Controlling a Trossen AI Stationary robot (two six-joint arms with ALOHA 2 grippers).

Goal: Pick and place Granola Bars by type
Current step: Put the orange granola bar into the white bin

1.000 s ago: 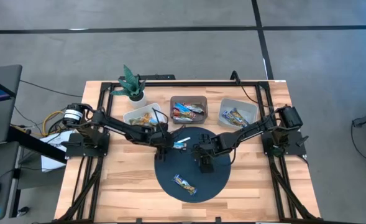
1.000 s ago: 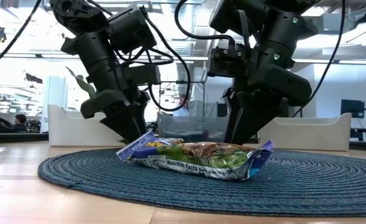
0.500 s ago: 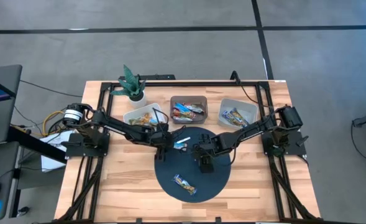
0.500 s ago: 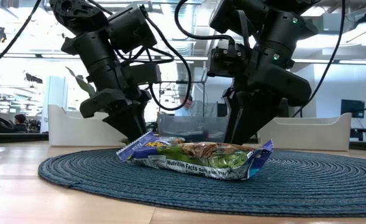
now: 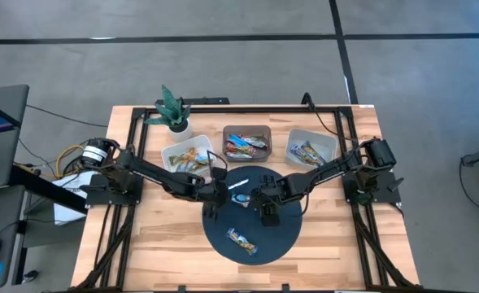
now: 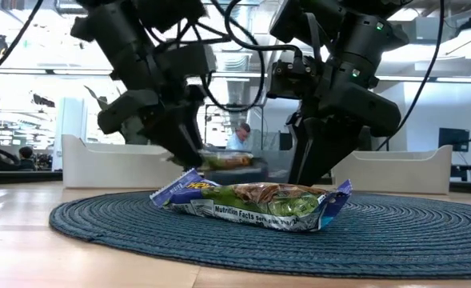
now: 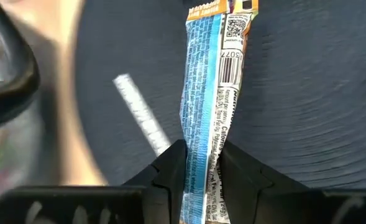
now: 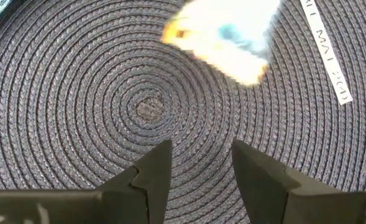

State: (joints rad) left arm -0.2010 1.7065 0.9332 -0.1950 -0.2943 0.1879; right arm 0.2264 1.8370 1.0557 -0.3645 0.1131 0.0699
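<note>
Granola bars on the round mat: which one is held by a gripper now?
The blue-wrapped bar pinched between the left gripper fingers, lifted off the mat. The other bar lies loose on the mat's near part, untouched.

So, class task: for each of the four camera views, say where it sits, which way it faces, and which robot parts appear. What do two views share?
High: overhead, looking straight down; both arms over the round blue mat.
Low: table height, looking level; both arms descend behind a granola bar.
Left wrist: on the left arm; left claw pinches a blue bar.
Right wrist: on the right arm; right claw open over the mat.
Shared: both wrist views show the white strip.
</note>
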